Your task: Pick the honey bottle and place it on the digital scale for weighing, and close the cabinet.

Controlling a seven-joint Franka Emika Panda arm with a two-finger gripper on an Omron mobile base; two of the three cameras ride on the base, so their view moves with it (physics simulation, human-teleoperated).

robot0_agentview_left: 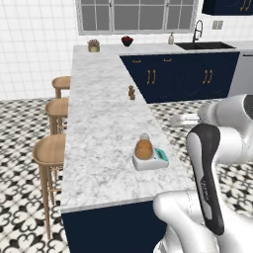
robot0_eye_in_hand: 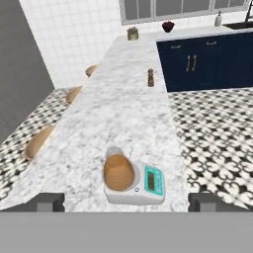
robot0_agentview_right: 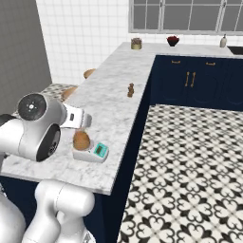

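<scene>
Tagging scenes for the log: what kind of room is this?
A home kitchen, rendered. Signs: a long marble counter with wooden stools beside it, navy base cabinets with brass handles, and a black sink with faucet under a window. A honey bottle sits on a digital scale.

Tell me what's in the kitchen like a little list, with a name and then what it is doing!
honey bottle: sitting on the scale, free of the jaws
scale: near the counter's near end, teal screen toward the floor side
counter: long white marble top
gripper: pulled back from the bottle, jaws wide apart, holding nothing
brown shaker: standing farther along the counter, by its edge
stools: wooden, lined up along the counter's other side
sink: black, on the back counter under the windows
</scene>
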